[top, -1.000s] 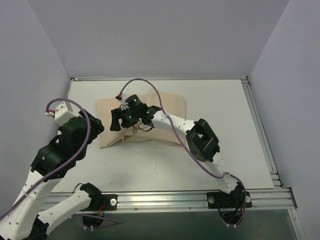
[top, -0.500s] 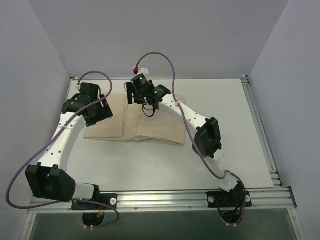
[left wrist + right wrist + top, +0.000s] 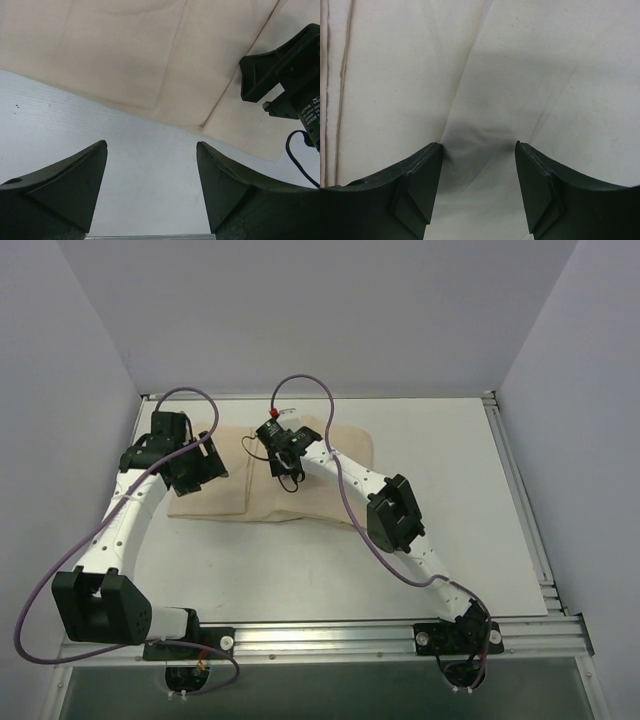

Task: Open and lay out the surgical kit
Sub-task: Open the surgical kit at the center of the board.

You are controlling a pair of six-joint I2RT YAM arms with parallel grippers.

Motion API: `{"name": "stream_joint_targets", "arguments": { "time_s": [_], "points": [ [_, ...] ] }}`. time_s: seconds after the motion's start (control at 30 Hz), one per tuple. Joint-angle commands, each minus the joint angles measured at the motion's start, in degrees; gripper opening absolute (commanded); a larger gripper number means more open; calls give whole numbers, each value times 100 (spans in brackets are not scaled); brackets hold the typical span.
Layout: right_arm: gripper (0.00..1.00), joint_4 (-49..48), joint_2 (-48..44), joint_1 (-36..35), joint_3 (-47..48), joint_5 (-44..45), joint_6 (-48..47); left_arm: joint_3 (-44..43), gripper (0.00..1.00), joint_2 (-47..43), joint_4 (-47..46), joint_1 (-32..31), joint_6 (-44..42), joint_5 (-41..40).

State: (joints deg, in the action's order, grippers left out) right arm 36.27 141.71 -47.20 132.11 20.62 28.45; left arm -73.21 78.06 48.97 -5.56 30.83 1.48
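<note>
Inspector: Kit location?
Technician: The beige cloth wrap (image 3: 250,495) lies partly unfolded on the white surface (image 3: 450,490), long axis left-to-right.
Inspector: Tools?
Technician: The right tool (image 3: 479,150) is half-open, astride a raised crease directly beneath it — the nearer arm. The left tool (image 3: 152,150) is wide, empty, at the wrap's left end.

Top view: high behind my arm bases, looking down on the whole tabletop (image 3: 470,500) from far off.
Left wrist: close, facing down past my left gripper (image 3: 151,150) at bare tabletop and the cloth wrap's (image 3: 125,55) edge.
Right wrist: very near, my right gripper (image 3: 479,147) in view, with cloth filling the view.
Shared: the cloth wrap shows in all three, and my left wrist view also catches my right gripper.
</note>
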Motion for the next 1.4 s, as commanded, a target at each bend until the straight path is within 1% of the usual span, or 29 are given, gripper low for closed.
{"name": "stream_joint_targets", "arguments": {
  "time_s": [0.0, 0.2, 0.33, 0.43, 0.47, 0.5, 0.57, 0.63, 0.7, 0.87, 0.93, 0.97, 1.03, 1.1, 1.13, 1.2, 1.23, 1.27, 1.3, 1.33, 1.37],
  "points": [
    [59, 275, 111, 18, 341, 320, 108, 52, 81, -98, -274, 46, -130, 274],
    [56, 231, 138, 18, 315, 276, 222, 131, 81, -116, -300, 143, -209, 397],
    [56, 47, 59, 18, 333, 65, 249, 149, 81, -133, -300, 222, -244, 468],
    [46, 38, 76, 35, 324, 39, 337, 158, 81, -133, -318, 249, -262, 485],
    [31, 64, 85, 53, 324, 12, 363, 158, 81, -133, -318, 240, -270, 485],
    [24, 73, 76, 53, 324, 29, 363, 158, 81, -133, -309, 266, -270, 485],
    [12, 12, 24, 36, 245, 47, 337, 158, 81, -133, -283, 284, -288, 494],
    [11, -58, -56, 35, 175, 65, 337, 184, 81, -160, -300, 310, -305, 494],
    [6, -68, -73, 35, 218, 56, 311, 202, 81, -160, -300, 319, -323, 494],
    [1, -68, -240, 44, 262, 91, 337, 228, 81, -177, -265, 380, -376, 503],
    [1, -94, -407, 53, 254, 65, 293, 237, 81, -177, -265, 398, -376, 546],
    [2, -207, -503, 53, 219, 13, 258, 246, 81, -177, -257, 424, -376, 564],
    [4, -383, -837, 88, -27, -163, 75, 246, 81, -169, -256, 416, -393, 599],
    [0, -323, -1205, 149, -237, 90, 64, 263, 81, -177, -248, 416, -411, 591],
    [0, -314, -1346, 211, -387, 161, 91, 272, 81, -177, -230, 424, -420, 582],
    [0, -384, -1915, 465, -790, 188, 73, 298, 81, -177, -221, 424, -464, 538],
    [0, -393, -2110, 562, -1288, 257, 73, 316, 81, -169, -221, 424, -481, 529],
    [0, -445, -2347, 658, -1581, 336, 65, 333, 81, -151, -213, 424, -507, 494],
    [0, -489, -2776, 877, -1897, 511, 30, 334, 81, -142, -204, 433, -525, 485],
    [0, -533, -2989, 1018, -2552, 574, -5, 351, 81, -107, -212, 425, -534, 477],
    [6, -620, -3200, 1176, -2872, 601, -41, 369, 81, -98, -230, 424, -543, 476]
  ]
}}
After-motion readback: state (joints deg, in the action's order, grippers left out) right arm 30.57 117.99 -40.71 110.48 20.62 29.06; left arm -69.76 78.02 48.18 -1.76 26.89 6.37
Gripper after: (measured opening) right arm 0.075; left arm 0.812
